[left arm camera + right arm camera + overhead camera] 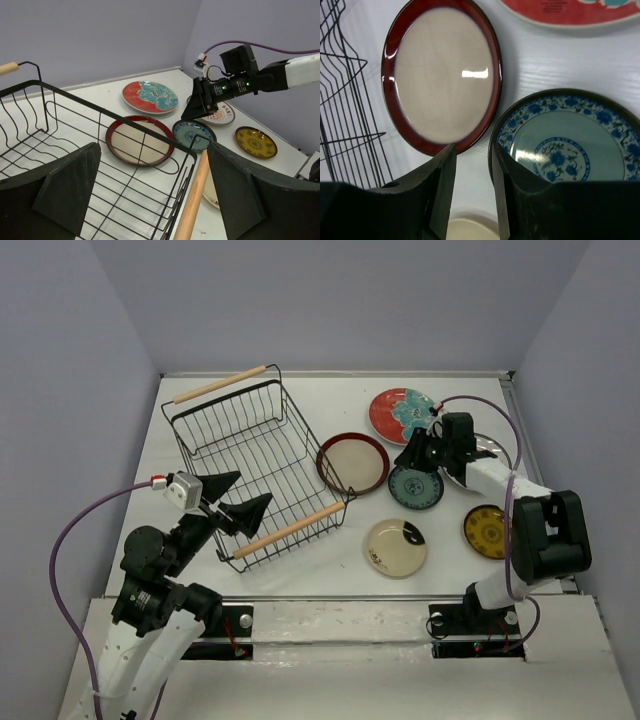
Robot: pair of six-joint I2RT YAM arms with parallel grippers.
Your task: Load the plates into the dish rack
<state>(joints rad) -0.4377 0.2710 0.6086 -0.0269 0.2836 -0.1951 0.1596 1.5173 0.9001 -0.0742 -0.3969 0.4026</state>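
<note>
- Right arm stretches forward and left from its base, forearm passing over the sunburst plate (pixel 220 114). The right claw (pixel 415 455) tips down, low over the table (pixel 300 390).
- Right claw's jaws stand a narrow gap apart with nothing clamped; bare table shows between them.
- Teal plate (pixel 570 145) lies just behind this claw's fingertips, its far rim running under them. The maroon-rimmed plate (pixel 442 75) is just ahead-left and the cream plate (pixel 470 231) just behind.
- Red floral plate (pixel 400 412) sits ahead of the right claw; the yellow plate (pixel 487 530) is well back, beside the arm.
- Left arm is folded upward. The left claw (pixel 248 495) hangs above the near corner of the dish rack (pixel 250 455), jaws spread wide, gripping nothing.
- The rack's wooden handle (pixel 192 200) runs below, between the left claw's fingers; the basket extends ahead-left of it.
- All six plates lie flat on the white table, outside the rack.
- Plain lilac-grey walls (pixel 350 300) close three sides.
</note>
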